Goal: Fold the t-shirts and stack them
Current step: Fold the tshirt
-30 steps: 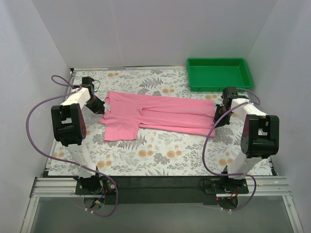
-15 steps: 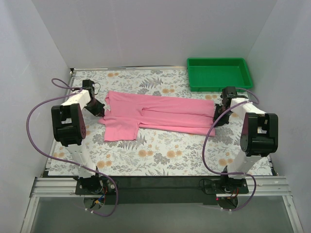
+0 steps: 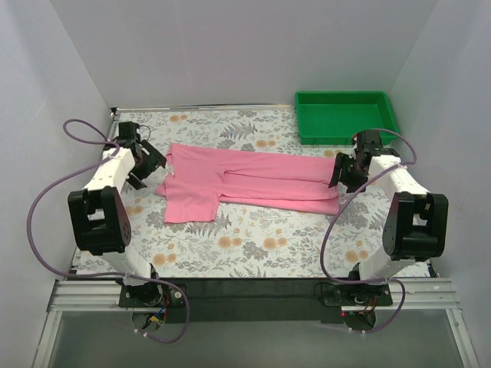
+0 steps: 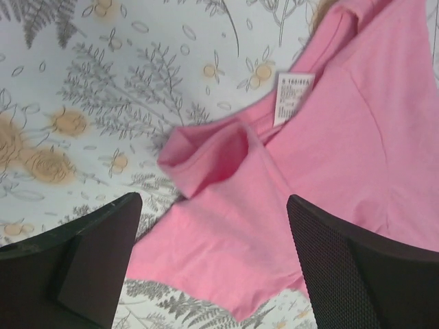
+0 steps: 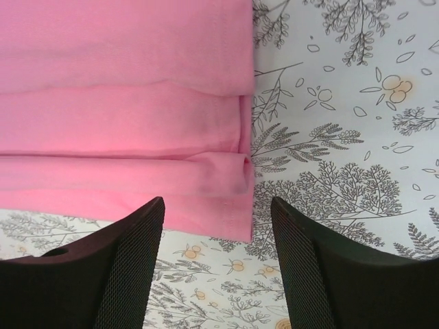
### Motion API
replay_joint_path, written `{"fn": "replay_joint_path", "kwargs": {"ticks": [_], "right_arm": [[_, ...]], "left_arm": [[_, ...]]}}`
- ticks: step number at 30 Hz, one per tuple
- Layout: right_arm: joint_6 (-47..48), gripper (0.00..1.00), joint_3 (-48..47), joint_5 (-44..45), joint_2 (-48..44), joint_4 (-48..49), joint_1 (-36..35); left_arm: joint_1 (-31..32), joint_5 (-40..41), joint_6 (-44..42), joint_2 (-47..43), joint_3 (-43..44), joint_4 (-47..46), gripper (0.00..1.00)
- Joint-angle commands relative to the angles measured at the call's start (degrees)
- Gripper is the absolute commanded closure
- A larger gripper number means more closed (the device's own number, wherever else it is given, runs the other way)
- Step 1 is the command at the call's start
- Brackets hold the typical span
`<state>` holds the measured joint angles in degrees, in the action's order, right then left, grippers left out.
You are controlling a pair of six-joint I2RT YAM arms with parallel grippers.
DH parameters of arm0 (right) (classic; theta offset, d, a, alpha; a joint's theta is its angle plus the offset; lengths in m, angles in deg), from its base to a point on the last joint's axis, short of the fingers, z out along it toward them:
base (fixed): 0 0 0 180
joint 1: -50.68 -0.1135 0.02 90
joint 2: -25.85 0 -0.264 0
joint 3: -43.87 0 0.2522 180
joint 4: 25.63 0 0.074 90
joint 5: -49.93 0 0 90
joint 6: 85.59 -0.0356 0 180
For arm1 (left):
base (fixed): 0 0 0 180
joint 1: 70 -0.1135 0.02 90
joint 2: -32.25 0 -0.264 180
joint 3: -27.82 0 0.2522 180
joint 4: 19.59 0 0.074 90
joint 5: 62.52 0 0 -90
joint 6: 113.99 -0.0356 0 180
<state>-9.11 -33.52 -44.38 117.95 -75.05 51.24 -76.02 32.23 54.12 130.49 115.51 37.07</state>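
A pink t-shirt lies folded lengthwise across the middle of the floral table, one sleeve sticking out toward the front left. My left gripper hovers open at the shirt's left end. In the left wrist view the collar with its white label and the pink t-shirt lie between and beyond the left gripper, nothing held. My right gripper stands open just above the shirt's right end. The right wrist view shows the folded hem layers of the t-shirt ahead of the right gripper, its jaws apart.
A green plastic tray stands at the back right corner, behind the right arm. White walls close in the table on three sides. Purple cables loop beside both arms. Bare floral tablecloth stretches in front of the shirt.
Both grippers have opened and let go of the shirt's ends. Each has lifted a little off the cloth. The shirt lies as it did.
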Motion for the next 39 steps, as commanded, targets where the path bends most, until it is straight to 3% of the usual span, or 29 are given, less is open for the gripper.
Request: {"fn": "replay_joint_path", "kwargs": {"ticks": [1,8,12,14,26,29,33,34,37,39], "right_arm": [[0.69,0.40,1.40,-2.18,-4.99,0.94,-2.12],[0.95,0.40,5.27,-4.12,-8.95,1.56,-4.77],[0.60,0.40,6.33,-4.47,-10.00,1.82,-6.36],[0.34,0.40,6.68,-4.91,-10.35,1.91,-6.88],[0.51,0.41,8.44,-6.58,-10.80,3.23,-11.80],[0.42,0.41,8.18,-6.58,-9.92,3.75,-14.09],[0.07,0.41,8.00,-6.41,-9.13,4.28,-16.11],[-0.02,0.41,8.00,-6.41,-9.13,4.37,-16.38],[0.07,0.41,7.83,-6.23,-8.86,4.46,-16.73],[0.16,0.42,7.56,-6.14,-8.86,4.46,-16.64]], "left_arm": [[1.62,-1.40,-2.61,-7.61,-6.31,1.75,0.19],[7.51,-3.96,-0.86,-12.72,-16.96,2.19,0.19],[9.01,-1.51,0.73,-11.84,-19.17,2.72,0.23],[9.71,-0.10,1.17,-10.88,-19.53,3.59,0.30],[11.38,6.32,3.37,-9.38,-22.60,3.78,0.32],[11.38,6.50,3.02,-8.50,-23.30,2.47,0.40],[11.38,6.15,2.23,-7.71,-23.75,0.88,0.62],[11.56,6.06,2.14,-7.53,-23.66,0.79,0.75],[12.00,5.44,1.70,-8.23,-22.96,0.79,0.97],[12.17,5.27,1.70,-8.93,-21.12,1.75,1.00]]}}
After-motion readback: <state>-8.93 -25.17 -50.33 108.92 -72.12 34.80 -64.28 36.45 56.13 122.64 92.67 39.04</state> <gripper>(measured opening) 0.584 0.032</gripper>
